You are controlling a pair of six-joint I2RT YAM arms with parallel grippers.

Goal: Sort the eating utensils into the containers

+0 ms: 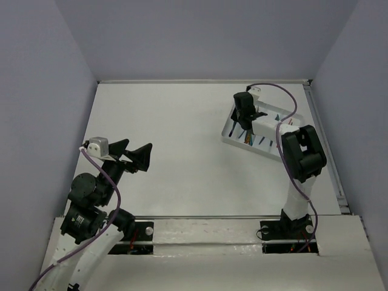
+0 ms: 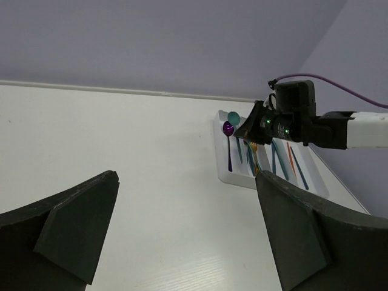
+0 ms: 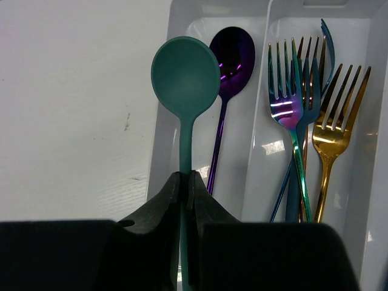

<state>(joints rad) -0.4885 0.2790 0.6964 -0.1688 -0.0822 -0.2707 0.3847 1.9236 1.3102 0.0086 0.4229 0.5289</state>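
My right gripper (image 3: pixel 187 179) is shut on the handle of a teal spoon (image 3: pixel 185 73), held over the left edge of the white tray (image 3: pixel 257 154), bowl pointing away. A purple spoon (image 3: pixel 232 51) lies in the tray's leftmost compartment. The compartment beside it holds an iridescent fork (image 3: pixel 285 103), a blue fork (image 3: pixel 312 91) and a gold fork (image 3: pixel 336 127). In the top view the right gripper (image 1: pixel 242 124) hangs over the tray (image 1: pixel 228 134) at the far right. My left gripper (image 2: pixel 187 182) is open and empty above bare table at the left (image 1: pixel 136 151).
From the left wrist view the tray (image 2: pixel 233 179) shows further compartments with teal, blue and orange utensils (image 2: pixel 291 160). A purple cable (image 1: pixel 282 94) loops over the right arm. Grey walls enclose the table on three sides.
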